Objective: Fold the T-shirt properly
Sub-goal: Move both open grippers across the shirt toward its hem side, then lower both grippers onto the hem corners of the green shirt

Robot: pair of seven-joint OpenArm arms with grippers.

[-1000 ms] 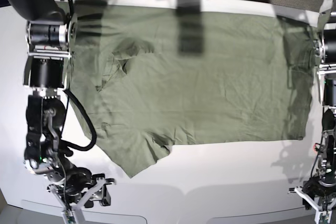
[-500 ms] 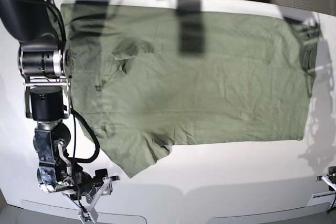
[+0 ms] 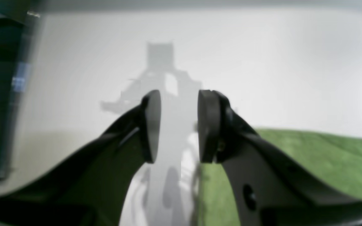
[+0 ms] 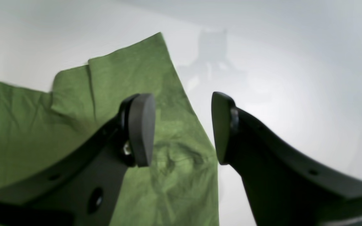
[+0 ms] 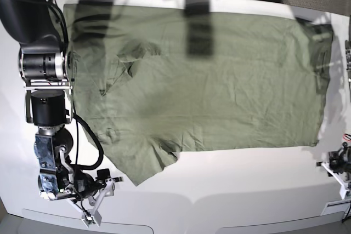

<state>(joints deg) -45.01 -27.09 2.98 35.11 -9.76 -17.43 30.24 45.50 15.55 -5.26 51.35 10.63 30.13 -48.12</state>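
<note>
T-shirt spread flat, both end effectors empty at the near corners of the desk

The T-shirt (image 5: 203, 80) lies opened out across the far and middle part of the desk (image 5: 230, 190), its long axis running from the desk's left edge to its right edge, collar end toward the base view's left. The right end effector (image 4: 182, 128) hovers with its jaws apart and nothing between them, directly over a sleeve flap that juts toward the near edge, so this arm looks closer to cloth. The left end effector (image 3: 179, 125), likewise parted and empty, sits near the hem corner, with the shirt's edge just beside one finger. No containers are in sight.
</note>
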